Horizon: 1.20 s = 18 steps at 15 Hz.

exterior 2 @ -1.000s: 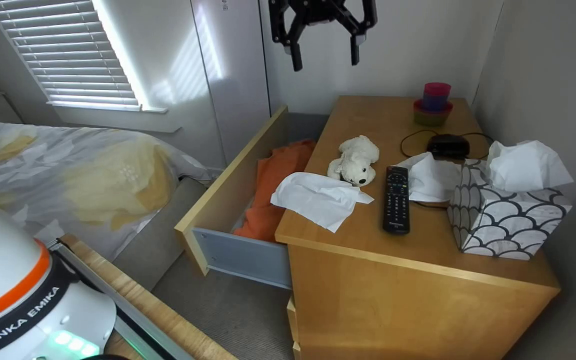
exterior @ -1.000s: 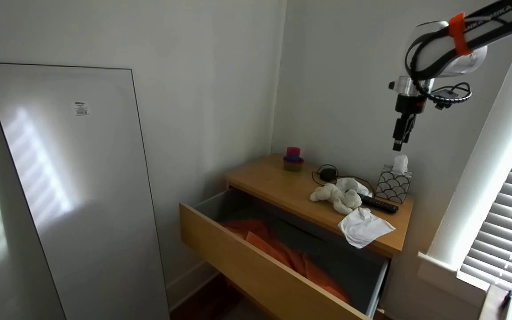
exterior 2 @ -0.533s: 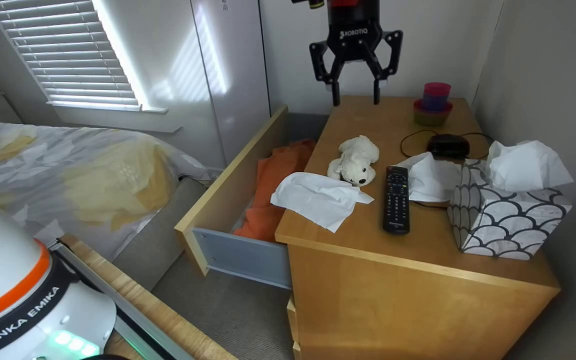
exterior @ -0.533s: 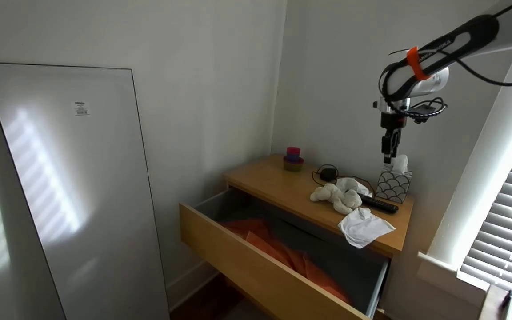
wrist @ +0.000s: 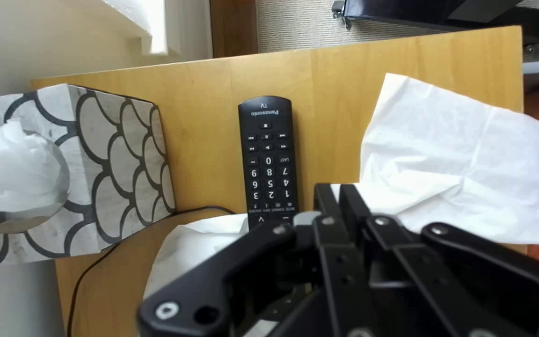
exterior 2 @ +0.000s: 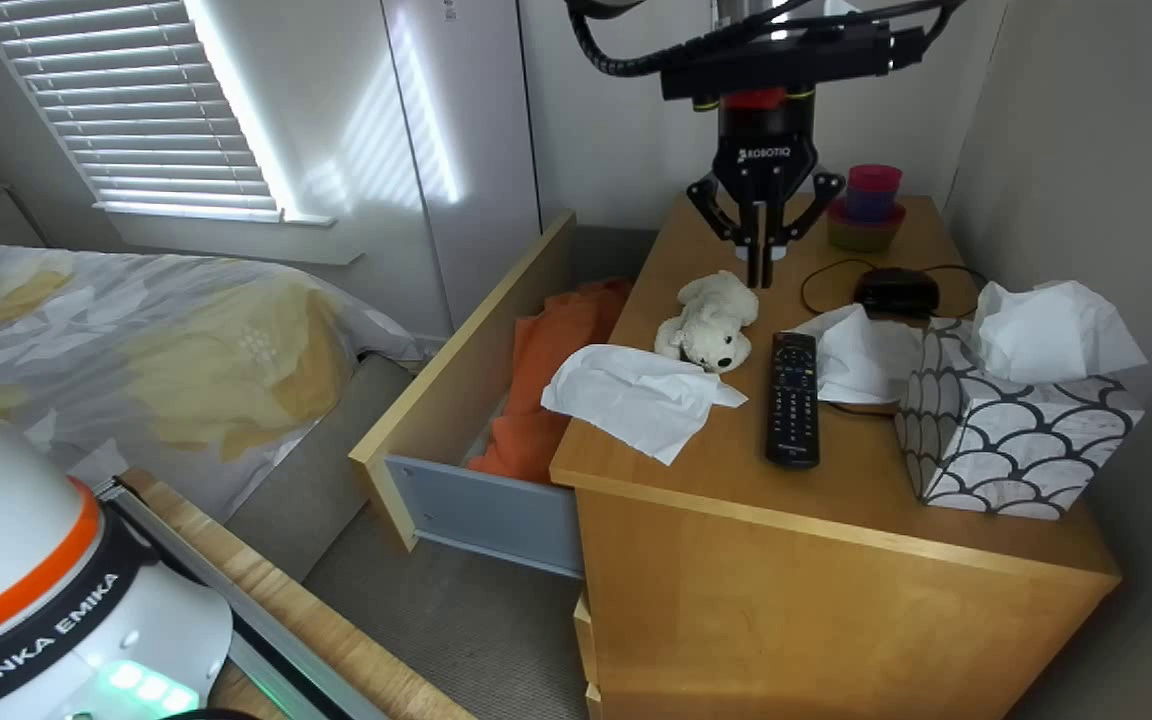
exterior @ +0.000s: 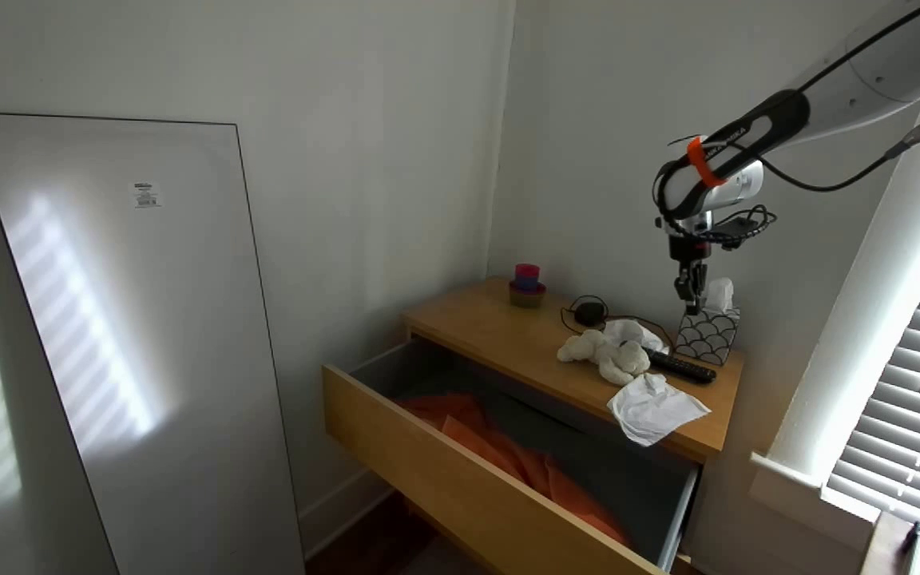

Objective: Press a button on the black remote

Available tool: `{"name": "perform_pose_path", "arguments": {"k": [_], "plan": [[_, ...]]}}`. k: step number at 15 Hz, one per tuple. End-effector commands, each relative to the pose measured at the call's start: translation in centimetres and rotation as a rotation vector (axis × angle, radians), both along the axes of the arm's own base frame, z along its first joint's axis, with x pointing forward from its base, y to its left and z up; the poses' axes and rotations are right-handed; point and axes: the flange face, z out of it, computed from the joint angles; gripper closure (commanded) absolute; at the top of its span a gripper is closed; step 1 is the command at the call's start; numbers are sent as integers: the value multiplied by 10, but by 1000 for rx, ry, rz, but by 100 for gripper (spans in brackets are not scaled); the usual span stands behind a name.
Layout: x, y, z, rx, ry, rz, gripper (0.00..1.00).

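Nearest, at the left of an exterior view, one white arm section [exterior 2: 6, 520], FRANKA EMIKA on its black band [exterior 2: 26, 640]; right of that, one table [exterior 2: 726, 455], and at its near right one patterned tissue box [exterior 2: 1026, 430]; left of it, one black remote [exterior 2: 793, 400] on the table, between two loose tissues [exterior 2: 641, 395], against or just beside the right-hand one, cannot tell which; Panasonic, TV, LAST and digits 0 to 9 legible only in the wrist view, upside down, the far end there hidden behind two fingers [exterior 2: 767, 265], clenched together above the table, apart from the black remote, with ROBOTIQ on the black housing [exterior 2: 764, 165] in that exterior view alone; at the left, one pulled-out drawer [exterior 2: 481, 515], orange cloth [exterior 2: 541, 355] inside; farther left, one flowered bed [exterior 2: 256, 350], again in that view alone; beyond the left-hand tissue, one white plush animal [exterior 2: 711, 320], face shown there only; to its right, one corded black device [exterior 2: 896, 290]; farther, one stack of pink, blue and olive cups [exterior 2: 871, 200], number uncertain; at the far wall [exterior 2: 626, 165], one pale panel [exterior: 140, 319], its label [exterior: 146, 195] too small to read.
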Motion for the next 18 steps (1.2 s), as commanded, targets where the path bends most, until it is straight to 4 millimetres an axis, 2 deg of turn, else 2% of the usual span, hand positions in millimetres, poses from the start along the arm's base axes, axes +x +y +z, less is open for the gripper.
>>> {"name": "perform_pose_path", "arguments": {"k": [1, 2, 5, 8, 14, 18], "plan": [[12, -7, -28, 0, 26, -2, 100], [4, -2, -16, 4, 23, -1, 99], [9, -4, -28, 5, 38, 0, 99], [11, -5, -26, 2, 34, 0, 100], [29, -2, -60, -10, 85, 38, 100], [41, -9, -84, -37, 133, 61, 100]]}}
